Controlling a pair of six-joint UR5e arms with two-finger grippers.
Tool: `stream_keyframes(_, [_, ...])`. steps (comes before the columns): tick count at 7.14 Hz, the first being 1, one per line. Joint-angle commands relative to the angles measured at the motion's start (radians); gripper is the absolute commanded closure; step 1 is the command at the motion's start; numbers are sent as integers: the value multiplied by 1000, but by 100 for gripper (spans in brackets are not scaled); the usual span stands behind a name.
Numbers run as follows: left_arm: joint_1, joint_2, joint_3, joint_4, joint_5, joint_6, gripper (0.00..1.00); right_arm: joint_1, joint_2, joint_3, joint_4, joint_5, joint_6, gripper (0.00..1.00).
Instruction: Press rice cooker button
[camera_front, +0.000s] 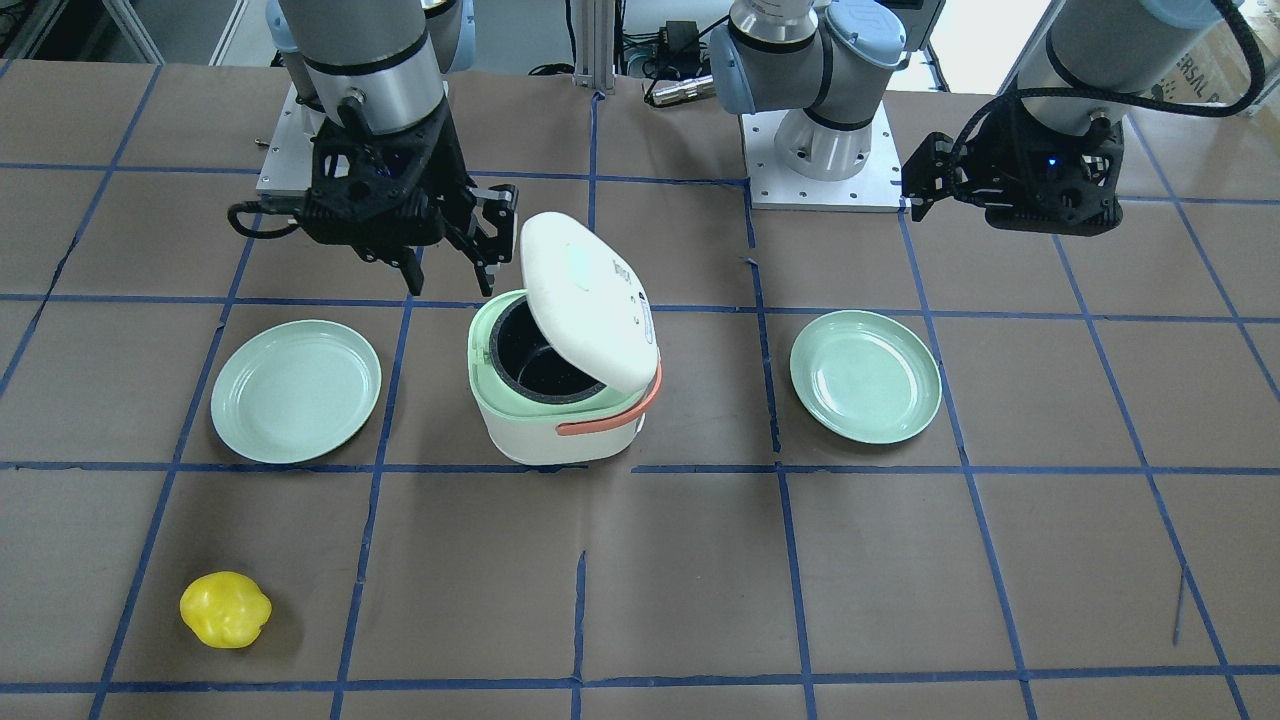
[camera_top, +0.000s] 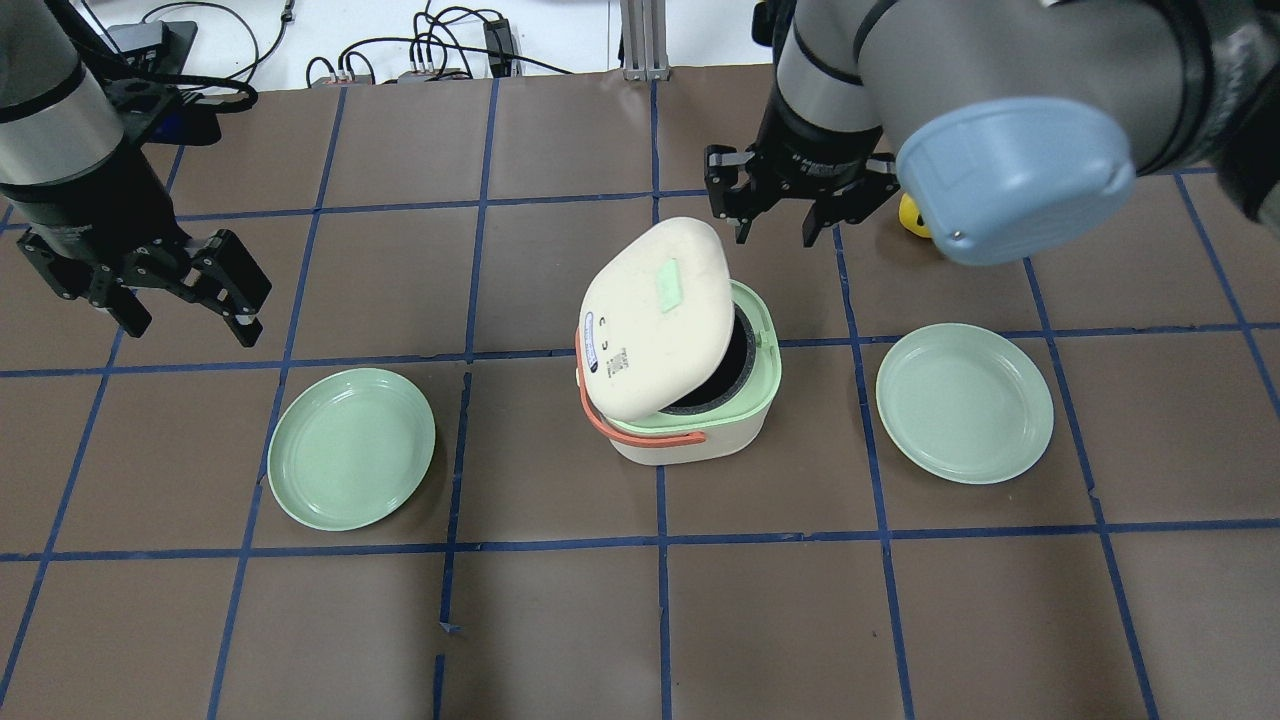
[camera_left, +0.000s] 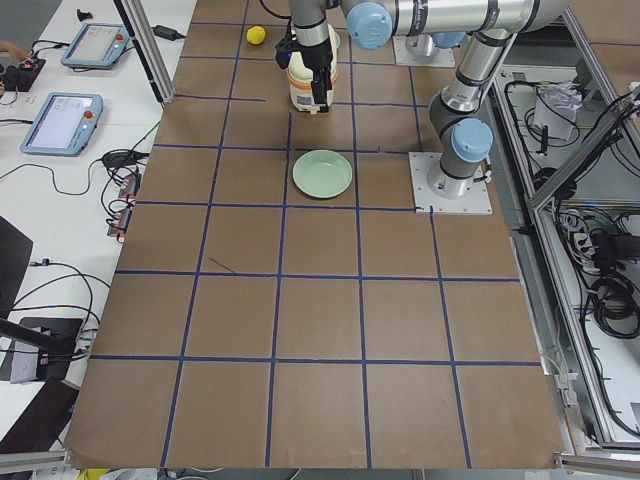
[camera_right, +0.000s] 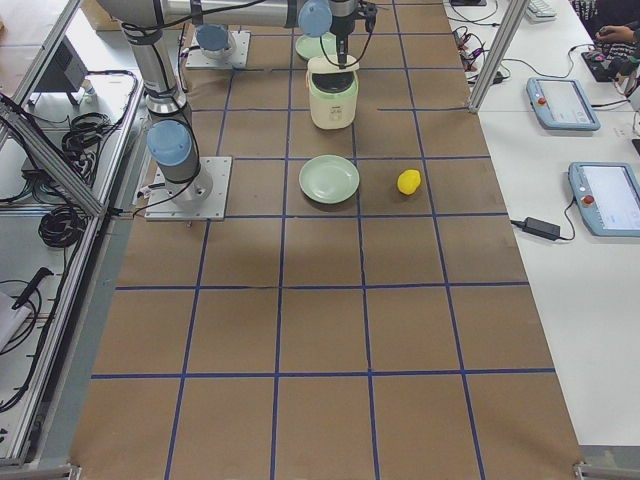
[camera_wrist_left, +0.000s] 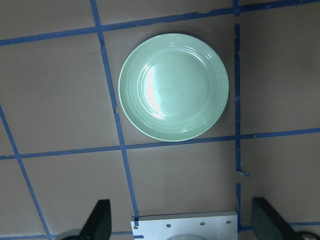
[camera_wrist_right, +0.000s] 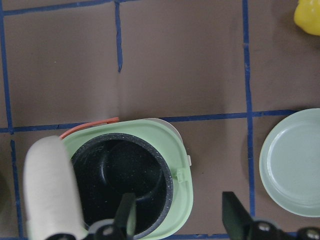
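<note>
The white rice cooker (camera_front: 555, 400) with a pale green rim and an orange handle stands mid-table, its lid (camera_front: 588, 300) tilted open over the dark inner pot (camera_wrist_right: 120, 175). A small latch tab (camera_wrist_right: 181, 175) sits on the rim. My right gripper (camera_front: 450, 285) is open and empty, hovering just above and beside the cooker's rim on the side away from the lid's hinge; it also shows in the overhead view (camera_top: 775, 235) and in its wrist view (camera_wrist_right: 180, 220). My left gripper (camera_top: 190, 322) is open and empty, far off above the table near a green plate (camera_wrist_left: 173, 93).
Two green plates flank the cooker, one (camera_top: 351, 448) on my left and one (camera_top: 965, 402) on my right. A yellow fruit-like object (camera_front: 225, 609) lies at the table's far side, beyond the right plate. Both arm bases (camera_front: 820, 150) stand at the table's robot side.
</note>
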Motion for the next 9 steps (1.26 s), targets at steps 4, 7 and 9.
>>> stream_keyframes(4, [0, 0, 0, 0, 0, 0, 0, -60, -73, 36, 44, -34, -118, 0])
stream_keyframes(7, [0, 0, 0, 0, 0, 0, 0, -66, -130, 132, 8, -29, -118, 0])
stream_keyframes(9, [0, 0, 0, 0, 0, 0, 0, -66, -132, 135, 9, -29, -113, 0])
